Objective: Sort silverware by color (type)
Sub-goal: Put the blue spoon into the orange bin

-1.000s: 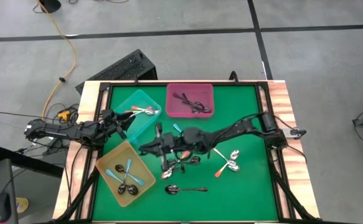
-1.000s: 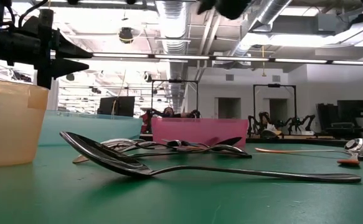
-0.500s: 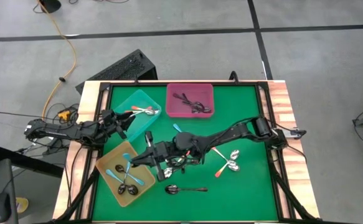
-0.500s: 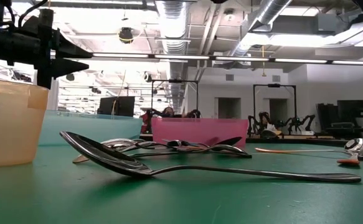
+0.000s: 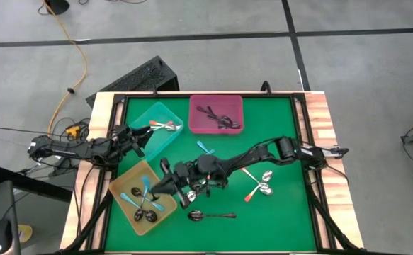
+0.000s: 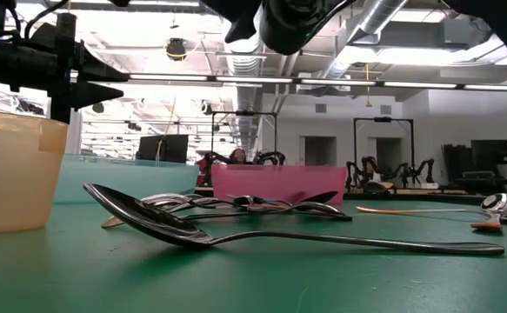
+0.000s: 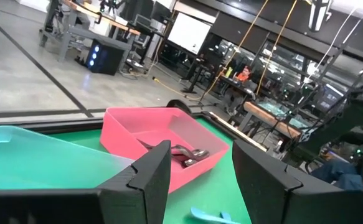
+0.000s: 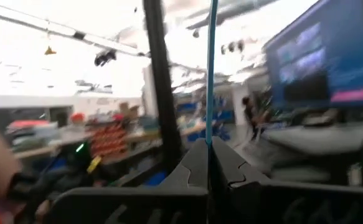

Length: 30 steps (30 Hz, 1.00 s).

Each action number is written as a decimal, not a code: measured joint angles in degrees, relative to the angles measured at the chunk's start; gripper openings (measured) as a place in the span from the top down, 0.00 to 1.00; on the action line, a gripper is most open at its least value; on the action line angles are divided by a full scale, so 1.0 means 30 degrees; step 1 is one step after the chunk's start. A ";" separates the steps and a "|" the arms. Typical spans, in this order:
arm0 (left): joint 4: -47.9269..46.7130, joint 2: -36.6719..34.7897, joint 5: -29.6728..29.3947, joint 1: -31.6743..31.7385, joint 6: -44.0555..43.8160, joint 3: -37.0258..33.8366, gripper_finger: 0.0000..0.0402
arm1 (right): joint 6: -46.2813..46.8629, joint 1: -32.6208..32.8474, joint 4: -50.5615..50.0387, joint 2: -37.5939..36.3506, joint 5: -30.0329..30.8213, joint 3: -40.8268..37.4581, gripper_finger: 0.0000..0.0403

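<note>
Over the inner edge of the yellow tray (image 5: 123, 185): right gripper (image 5: 162, 180), clenched on the thin handle of a light-blue spoon (image 8: 212, 74), pinched edge-on between the pads. Bowl end not visible in the right wrist view.

Beside the teal tray (image 5: 154, 145), at the table's left: left gripper (image 5: 141, 139), waiting, fingers (image 7: 145, 180) parted, nothing between them.

Silverware, as located:
- blue-handled spoons (image 5: 142, 200), several, lying in the yellow tray;
- orange-handled spoons (image 5: 165, 126), in the teal tray;
- dark spoons (image 5: 220, 117), in the pink tray (image 5: 195, 105);
- unsorted on the green mat (image 5: 284, 212): one all-dark spoon (image 5: 210, 214) near the front edge, two orange-handled spoons (image 5: 261, 187) right of centre, one blue handle (image 5: 205, 147) behind the right arm, and a small heap (image 5: 205, 187) partly hidden beneath that arm.

Handling, judged: light, rigid, unlikely to break; polished bowls slick and rounded, poor to pinch. Best taken across the handle near mid-length, where flat sides offered purchase. Lay very low on the mat, so fingertips needed close to the surface. Heaped pieces likely to drag neighbours when lifted.
</note>
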 joint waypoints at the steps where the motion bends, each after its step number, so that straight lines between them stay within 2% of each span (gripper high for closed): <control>1: -0.0027 0.0007 -0.0007 0.0000 0.0011 0.0000 0.61 | 0.0198 -0.0168 0.0131 0.0052 0.0004 0.0021 0.98; 6: -0.0019 0.0003 -0.0080 0.0000 0.0182 0.0000 0.61 | 0.1744 -0.0439 0.0329 0.1359 -0.0125 0.0252 0.98; 9: -0.0069 -0.0001 -0.0094 0.0000 0.0198 0.0000 0.61 | 0.2998 -0.0569 0.1320 0.2361 -0.1123 0.0986 0.98; 13: -0.0085 -0.0001 -0.0101 0.0000 0.0218 0.0000 0.61 | 0.4608 -0.0976 0.1536 0.2546 -0.1562 0.1769 0.98; 30: -0.0100 0.0007 -0.0376 0.0000 0.0240 0.0000 0.61 | 0.3917 -0.0644 0.0465 0.2567 -0.1938 0.1740 0.98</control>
